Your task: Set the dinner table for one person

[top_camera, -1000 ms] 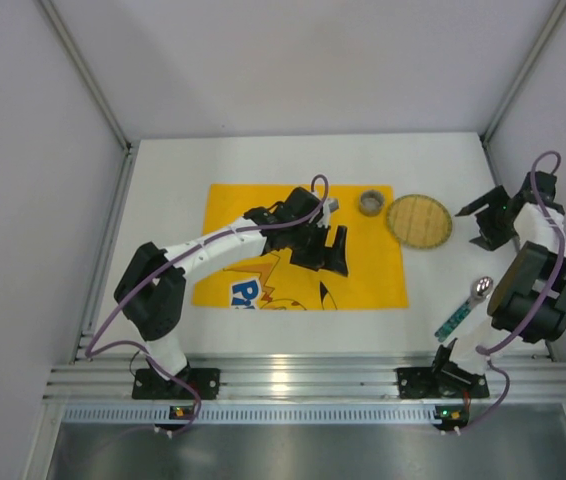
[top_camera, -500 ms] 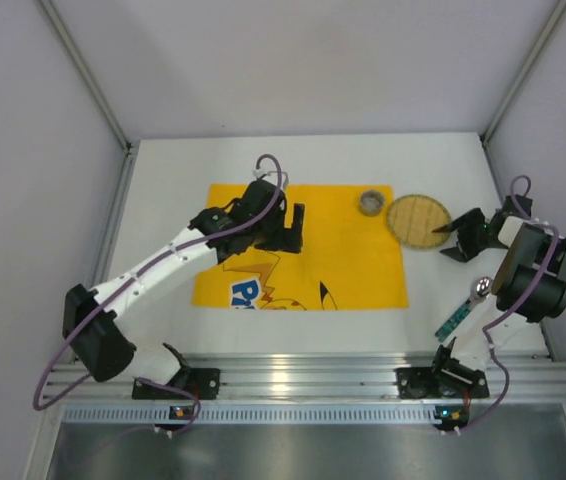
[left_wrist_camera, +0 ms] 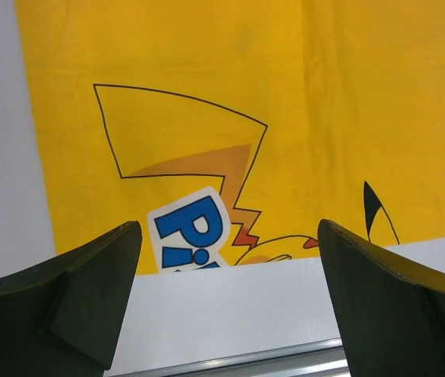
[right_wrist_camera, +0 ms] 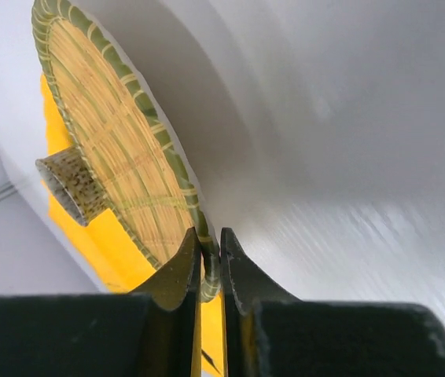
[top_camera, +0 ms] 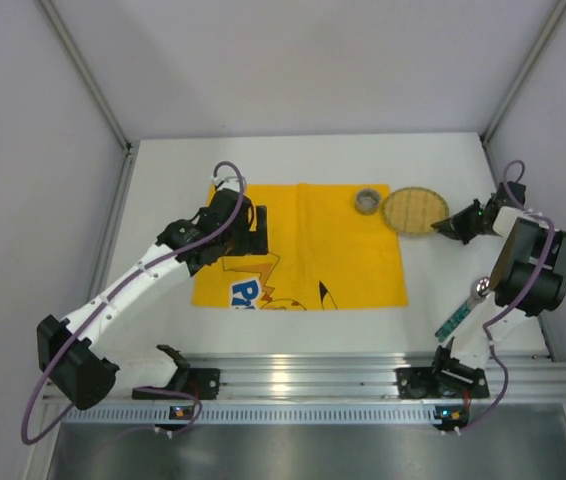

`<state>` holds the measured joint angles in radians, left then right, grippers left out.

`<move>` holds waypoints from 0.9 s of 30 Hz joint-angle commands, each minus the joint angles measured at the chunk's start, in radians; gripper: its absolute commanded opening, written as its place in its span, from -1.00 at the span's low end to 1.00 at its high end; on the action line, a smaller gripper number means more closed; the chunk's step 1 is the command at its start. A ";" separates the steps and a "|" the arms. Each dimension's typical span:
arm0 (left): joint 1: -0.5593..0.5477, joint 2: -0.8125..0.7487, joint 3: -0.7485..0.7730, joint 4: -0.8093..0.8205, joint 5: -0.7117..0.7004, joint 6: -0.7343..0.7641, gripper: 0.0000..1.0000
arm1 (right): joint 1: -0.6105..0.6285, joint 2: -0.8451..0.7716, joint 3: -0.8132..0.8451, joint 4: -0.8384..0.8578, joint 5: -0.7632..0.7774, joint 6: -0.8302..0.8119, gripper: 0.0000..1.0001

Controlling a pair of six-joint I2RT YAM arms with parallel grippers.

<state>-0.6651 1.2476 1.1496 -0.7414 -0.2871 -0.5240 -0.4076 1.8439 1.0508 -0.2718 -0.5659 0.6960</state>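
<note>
On the white dinner table (top_camera: 293,150) lies a yellow cartoon placemat (top_camera: 313,255) (left_wrist_camera: 301,102). A round woven bamboo plate (top_camera: 415,211) (right_wrist_camera: 112,149) with a green rim rests at the mat's right edge, beside a small speckled cup (top_camera: 368,201) (right_wrist_camera: 69,187). My right gripper (top_camera: 460,224) (right_wrist_camera: 209,250) is shut on the plate's right rim, which is pinched between its fingers. My left gripper (top_camera: 246,232) (left_wrist_camera: 229,310) hangs open over the mat's left part with nothing between its fingers. A spoon (top_camera: 465,307) with a patterned handle lies at the right front.
An aluminium rail (top_camera: 303,380) runs along the near table edge, with both arm bases on it. Grey walls and frame posts (top_camera: 88,75) close in the table on the left, back and right.
My right gripper has swung left to the plate and shut on its rim. The plate has shifted slightly left. My left arm has drawn back to the left across the mat, still open.
</note>
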 commanded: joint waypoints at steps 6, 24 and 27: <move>0.108 -0.079 -0.028 -0.006 0.038 0.051 0.98 | 0.003 -0.247 0.253 -0.405 0.435 -0.113 -1.00; 0.190 -0.085 0.004 -0.009 0.088 0.084 0.98 | 0.710 -0.391 0.140 0.028 0.121 0.183 -1.00; 0.191 -0.125 -0.022 -0.030 0.080 0.076 0.98 | 0.783 -0.275 0.155 0.086 0.090 0.185 -1.00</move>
<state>-0.4805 1.1843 1.1458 -0.7601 -0.2016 -0.4427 0.3313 1.4899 1.1908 -0.3588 -0.4210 0.8246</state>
